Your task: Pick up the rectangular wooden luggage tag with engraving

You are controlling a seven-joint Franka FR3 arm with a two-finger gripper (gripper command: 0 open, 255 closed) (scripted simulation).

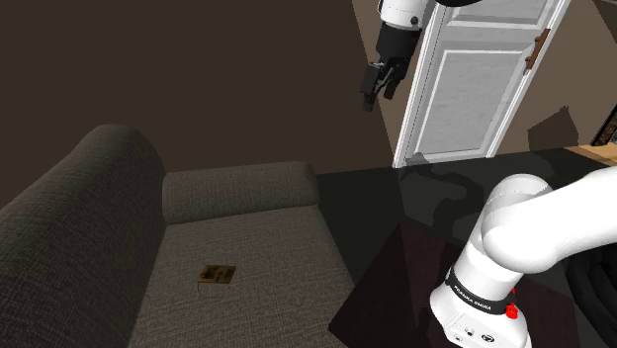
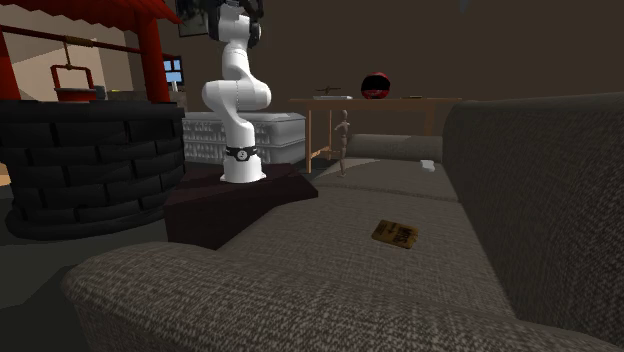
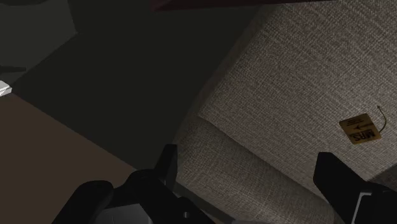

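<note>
Well below the gripper: the wooden luggage tag, lying flat on the sofa seat, with nothing touching it.
Gripper state: spread wide, empty.
Step in hand: the approach (my judgement, since the gripper hangs high and well apart from the tag).
Doing it well: centre the jaws over the tag, descend straight, and close across its narrow width. The tag is thin and may sink into the soft seat.
</note>
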